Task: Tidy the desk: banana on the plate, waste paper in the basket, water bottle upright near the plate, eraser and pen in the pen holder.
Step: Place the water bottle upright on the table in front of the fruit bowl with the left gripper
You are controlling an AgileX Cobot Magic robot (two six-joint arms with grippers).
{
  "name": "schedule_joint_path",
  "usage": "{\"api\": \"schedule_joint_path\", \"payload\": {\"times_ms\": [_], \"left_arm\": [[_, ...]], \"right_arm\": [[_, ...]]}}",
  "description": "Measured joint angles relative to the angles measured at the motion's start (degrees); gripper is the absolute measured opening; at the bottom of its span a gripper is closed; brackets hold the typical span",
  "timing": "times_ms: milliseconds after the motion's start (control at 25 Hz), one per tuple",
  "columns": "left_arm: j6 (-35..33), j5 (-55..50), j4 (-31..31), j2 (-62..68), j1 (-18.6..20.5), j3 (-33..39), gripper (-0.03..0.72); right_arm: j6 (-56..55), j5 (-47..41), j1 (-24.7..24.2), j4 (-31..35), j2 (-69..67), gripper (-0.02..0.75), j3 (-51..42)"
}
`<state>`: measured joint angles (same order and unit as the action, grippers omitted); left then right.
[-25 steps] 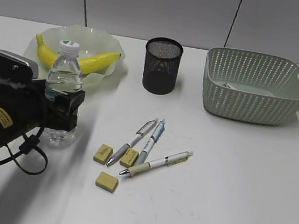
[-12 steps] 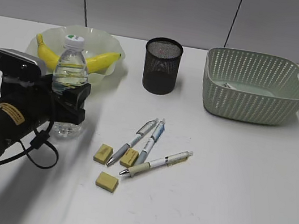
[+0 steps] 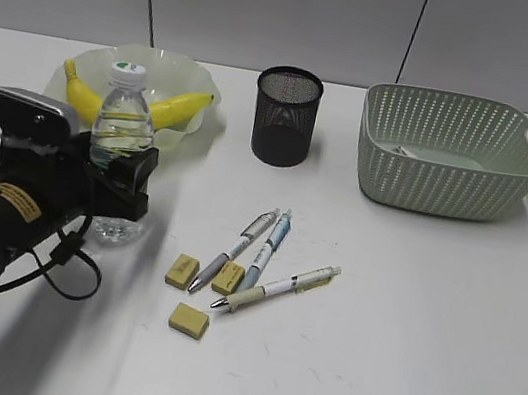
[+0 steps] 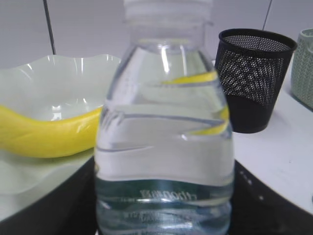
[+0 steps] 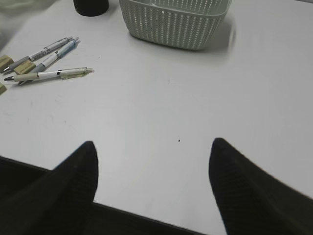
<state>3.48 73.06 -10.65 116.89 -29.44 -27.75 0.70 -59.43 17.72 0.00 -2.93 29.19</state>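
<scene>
Here the left gripper (image 3: 114, 183) holds the bottle (image 3: 122, 123) upright, jaws closed on its lower body, at the left of the white surface (image 3: 404, 332), just in front of the plate (image 3: 197, 80). The banana (image 3: 172, 109) lies in the plate. The exterior view alone shows the whole layout: the black pen holder (image 3: 285, 116) at far centre, the green basket (image 3: 449, 152) at far right with a pale scrap of paper (image 3: 408, 152) inside, and three pens (image 3: 264, 258) with three yellow erasers (image 3: 189, 320) lying loose near the middle.

The left wrist view adds a close look: clear water in the bottle (image 4: 164, 147), its dark green label low down, the banana (image 4: 44, 137) bending behind it.

The right wrist view shows the right gripper (image 5: 151, 186) hovering over bare surface, jaws spread wide and empty, the basket (image 5: 173, 19) and pens (image 5: 46, 61) far ahead. This gripper is outside the exterior view.
</scene>
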Motion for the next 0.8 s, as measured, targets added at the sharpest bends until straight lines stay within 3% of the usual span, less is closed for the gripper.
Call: {"api": "schedule_joint_path", "payload": {"times_ms": [200,480,800], "left_arm": [[0.00,2.10,-0.11,-0.27,0.00,3.70,0.517],[0.00,-3.18,-0.42,-0.45,-0.05,7.21,0.643],[0.00,-3.45,-1.27,-4.75,-0.05,9.58,0.654]], "right_arm": [[0.00,0.00,0.00,0.00,0.00,0.557,0.00],[-0.02,0.00,0.00,0.00,0.00,0.557,0.00],[-0.02,0.00,0.00,0.00,0.00,0.557,0.00]]}}
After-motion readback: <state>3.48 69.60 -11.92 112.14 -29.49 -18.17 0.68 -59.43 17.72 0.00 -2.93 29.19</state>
